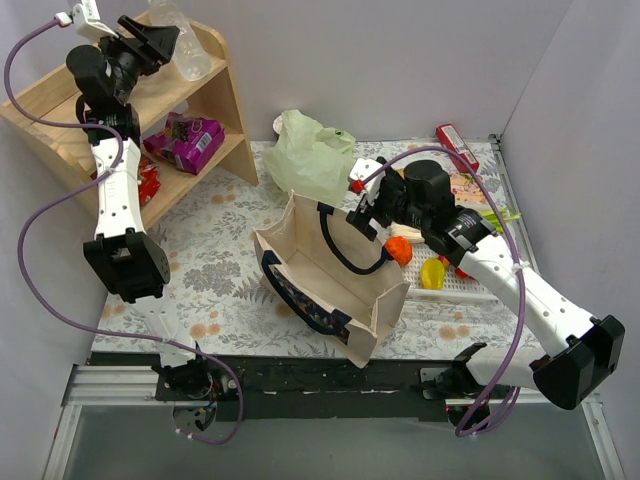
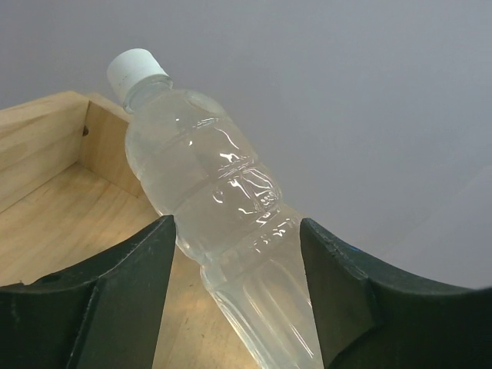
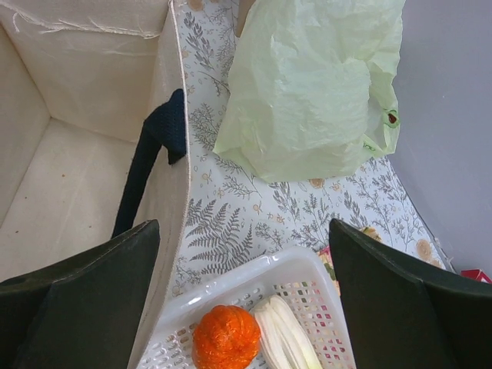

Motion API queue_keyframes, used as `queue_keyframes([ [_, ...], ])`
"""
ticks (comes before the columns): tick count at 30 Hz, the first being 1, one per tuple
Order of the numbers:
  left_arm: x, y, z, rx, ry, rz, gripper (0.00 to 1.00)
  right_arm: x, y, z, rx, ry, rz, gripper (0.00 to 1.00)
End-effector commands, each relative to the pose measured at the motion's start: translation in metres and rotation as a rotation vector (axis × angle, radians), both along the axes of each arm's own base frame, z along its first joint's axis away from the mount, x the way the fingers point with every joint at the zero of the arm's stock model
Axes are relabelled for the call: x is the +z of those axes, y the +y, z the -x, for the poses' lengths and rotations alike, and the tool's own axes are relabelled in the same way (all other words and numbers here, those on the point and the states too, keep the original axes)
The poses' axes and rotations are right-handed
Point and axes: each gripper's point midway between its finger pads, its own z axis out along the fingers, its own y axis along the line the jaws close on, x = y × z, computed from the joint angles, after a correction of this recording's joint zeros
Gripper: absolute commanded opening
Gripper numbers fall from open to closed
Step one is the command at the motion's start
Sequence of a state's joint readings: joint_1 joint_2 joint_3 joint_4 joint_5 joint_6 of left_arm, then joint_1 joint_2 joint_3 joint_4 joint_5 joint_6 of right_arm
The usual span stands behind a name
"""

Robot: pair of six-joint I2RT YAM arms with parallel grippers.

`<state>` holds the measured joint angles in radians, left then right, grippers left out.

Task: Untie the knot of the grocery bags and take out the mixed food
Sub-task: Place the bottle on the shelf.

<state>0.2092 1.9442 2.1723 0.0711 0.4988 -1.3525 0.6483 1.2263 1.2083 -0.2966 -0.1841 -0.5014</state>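
Left gripper [image 2: 237, 227]: I am closing on the clear bottle [image 2: 207, 184], grip uncertain. Right gripper [image 3: 244, 231]: hanging agape; next, probably searching the tote [image 3: 92, 77] for leftovers.

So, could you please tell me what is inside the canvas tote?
Only a navy strap shows, drooping over the bare beige floor of the tote; part of that floor is hidden behind the right end effector.

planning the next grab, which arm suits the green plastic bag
Right: the right gripper hovers open near the green plastic bag; the left gripper is at the wooden shelf around the clear bottle.
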Motion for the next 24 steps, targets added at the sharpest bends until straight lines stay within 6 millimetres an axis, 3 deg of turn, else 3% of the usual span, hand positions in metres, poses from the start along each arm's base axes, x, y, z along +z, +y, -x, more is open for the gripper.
queue_keyframes([
  [1, 0.077, -0.021, 0.05, -0.033, -0.219, -0.108, 0.0, 0.024, 0.005, -0.001, 0.015, -0.048, -0.053, 0.97],
  [6, 0.092, -0.014, 0.059, -0.007, -0.263, -0.133, 0.0, 0.018, 0.007, 0.0, 0.018, -0.035, -0.058, 0.97],
  [13, 0.071, 0.0, 0.052, 0.013, -0.189, -0.102, 0.0, 0.026, 0.011, -0.005, 0.013, -0.042, -0.082, 0.96],
  [15, 0.063, 0.004, 0.05, 0.032, -0.149, -0.062, 0.09, 0.039, 0.016, -0.009, -0.006, -0.028, -0.135, 0.97],
  [17, 0.056, 0.001, 0.055, 0.023, -0.127, -0.055, 0.12, 0.049, 0.025, -0.014, 0.011, -0.033, -0.154, 0.97],
  [18, 0.055, -0.001, 0.058, 0.011, -0.134, -0.063, 0.19, 0.071, 0.028, -0.018, 0.015, -0.067, -0.187, 0.97],
  [20, 0.054, -0.003, 0.065, 0.004, -0.127, -0.061, 0.22, 0.081, 0.037, -0.03, 0.013, -0.084, -0.202, 0.97],
  [21, 0.056, -0.005, 0.068, -0.001, -0.121, -0.052, 0.24, 0.102, 0.039, -0.034, 0.011, -0.119, -0.229, 0.97],
  [22, 0.057, -0.007, 0.072, -0.006, -0.125, -0.052, 0.27, 0.102, 0.044, -0.041, 0.007, -0.116, -0.23, 0.98],
  [23, 0.06, -0.009, 0.076, -0.015, -0.134, -0.057, 0.33, 0.111, 0.047, -0.044, 0.009, -0.132, -0.247, 0.98],
  [24, 0.06, -0.014, 0.084, -0.039, -0.144, -0.074, 0.5, 0.119, 0.05, -0.045, 0.014, -0.142, -0.264, 0.98],
])
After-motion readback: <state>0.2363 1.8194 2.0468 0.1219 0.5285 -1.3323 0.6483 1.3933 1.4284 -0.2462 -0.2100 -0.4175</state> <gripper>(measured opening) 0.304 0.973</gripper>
